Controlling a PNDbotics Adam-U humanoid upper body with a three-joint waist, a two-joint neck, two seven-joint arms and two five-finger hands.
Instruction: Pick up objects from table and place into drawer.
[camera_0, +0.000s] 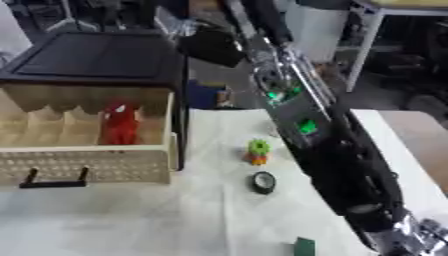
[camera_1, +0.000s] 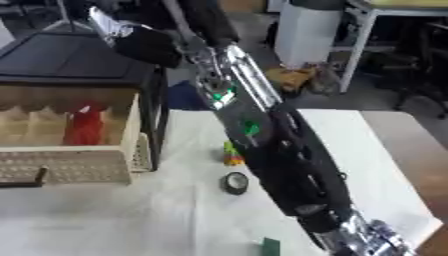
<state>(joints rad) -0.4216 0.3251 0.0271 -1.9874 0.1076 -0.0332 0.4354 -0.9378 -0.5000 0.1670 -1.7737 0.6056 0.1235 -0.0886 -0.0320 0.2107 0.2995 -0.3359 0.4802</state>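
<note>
The robot's right arm runs diagonally across the white cloth-covered table, from twelve o'clock down to five o'clock, and the right hand shows at its upper end — whether its fingers are curled or straight, or holding anything, I cannot tell. The left hand is out of both views. The pale perforated drawer stands pulled open at nine o'clock, with a red object already upright inside. Left on the table are a small green-and-orange toy, a black ring-shaped roll just below it, and a dark green block at six o'clock. The risk, as I judge it, lies in the arm itself — the toy and roll sit just beside its forearm, so a sideways sweep could knock them away or off the table.
</note>
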